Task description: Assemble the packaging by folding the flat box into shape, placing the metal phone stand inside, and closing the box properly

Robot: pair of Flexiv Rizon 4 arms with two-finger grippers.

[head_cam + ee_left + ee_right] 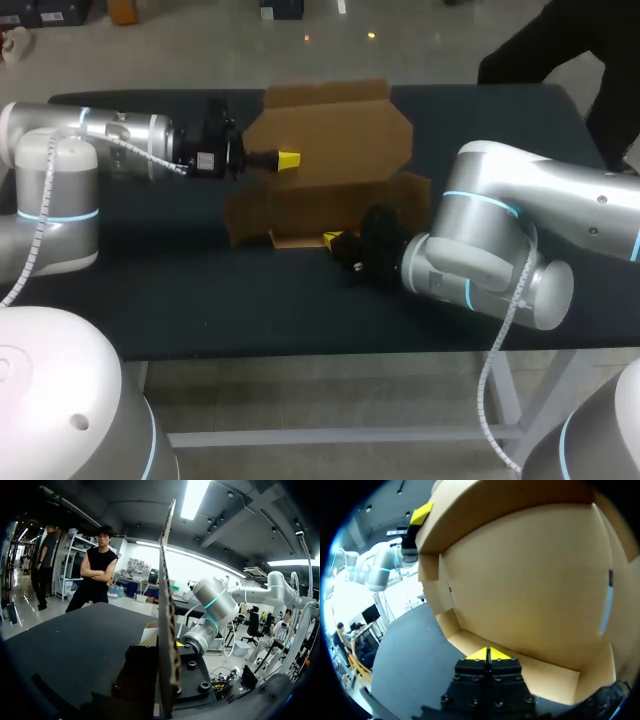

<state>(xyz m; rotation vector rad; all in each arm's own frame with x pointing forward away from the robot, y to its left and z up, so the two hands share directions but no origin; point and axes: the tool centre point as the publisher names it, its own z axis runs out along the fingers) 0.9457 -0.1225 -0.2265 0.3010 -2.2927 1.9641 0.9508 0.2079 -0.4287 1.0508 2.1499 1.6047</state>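
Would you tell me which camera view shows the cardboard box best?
The head view: the whole box shows, flaps spread, on the table. The left wrist view catches one panel edge-on; the right wrist view sees only its inner walls.

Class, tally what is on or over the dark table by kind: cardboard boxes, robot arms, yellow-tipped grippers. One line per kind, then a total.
cardboard box: 1
robot arms: 2 (left arm, right arm)
yellow-tipped grippers: 2 (left gripper, right gripper)
Total: 5
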